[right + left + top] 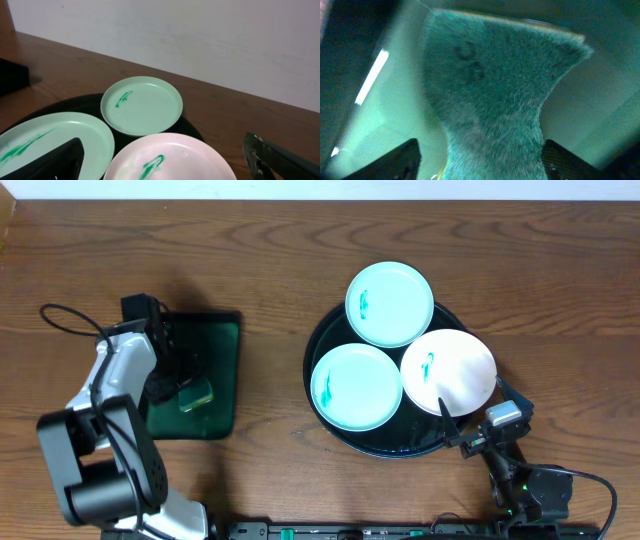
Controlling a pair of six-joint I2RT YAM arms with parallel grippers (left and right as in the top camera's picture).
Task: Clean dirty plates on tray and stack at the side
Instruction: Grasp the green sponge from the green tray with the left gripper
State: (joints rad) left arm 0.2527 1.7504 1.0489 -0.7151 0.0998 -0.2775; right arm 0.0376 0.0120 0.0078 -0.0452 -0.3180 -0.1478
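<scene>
Brown wooden table [270, 250] carries all items. Round black tray [398, 444] sits right of centre. A dark green rectangular tray [218, 340] sits well apart to the left. Three plates lie on the black tray, each with a teal smear: far mint plate [389, 303] overlapping the rim, near mint plate [356, 386], and white plate [447, 370]. Left gripper [482, 155] hangs over the green tray, fingers apart either side of a teal sponge [490, 85]. Right gripper [475, 415] sits at the black tray's near right rim, fingers apart.

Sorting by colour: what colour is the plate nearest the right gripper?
The plate is white, clearest overhead.
</scene>
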